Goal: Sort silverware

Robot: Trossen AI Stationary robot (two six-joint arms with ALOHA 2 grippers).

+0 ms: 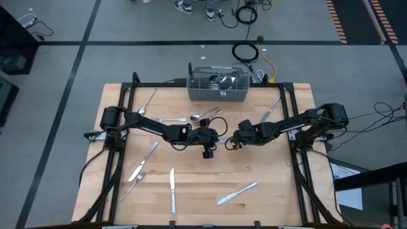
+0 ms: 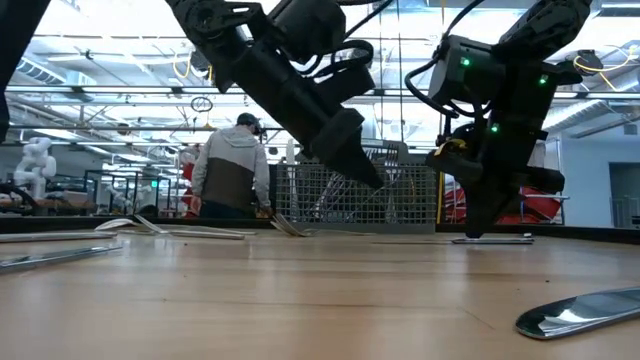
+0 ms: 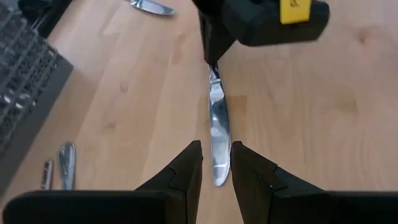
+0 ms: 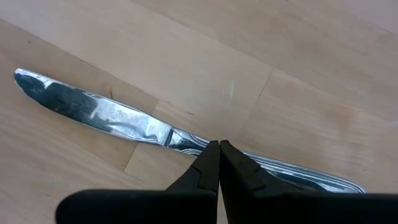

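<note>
A table knife (image 3: 217, 124) lies at the table's middle. My right gripper (image 4: 219, 146) is shut on its handle and also shows in the left wrist view (image 3: 214, 59). My left gripper (image 3: 216, 163) is open. Its two fingers are well above the table and only seem, in the left wrist view, to stand on either side of the blade's tip (image 3: 217, 177), with a gap showing on one side. They do not touch the blade. In the high view the grippers meet tip to tip, left (image 1: 222, 135) and right (image 1: 231, 141). My right gripper pinches the knife's handle (image 4: 186, 142) between its two shut fingers, just behind where the blade begins. The fingers slant down from above and lie across the knife. The blade (image 4: 93, 109) sticks out sideways toward my left gripper, and the rest of the handle (image 4: 311, 177) runs out the other way.
A grey wire-mesh basket (image 1: 219, 86) holding some silverware stands at the far edge. Loose pieces lie around: spoons (image 1: 206, 114), a fork (image 1: 147, 102), and knives (image 1: 270, 108), (image 1: 144, 162), (image 1: 172, 189), (image 1: 237, 193). A person (image 2: 232, 170) stands in the room beyond the table.
</note>
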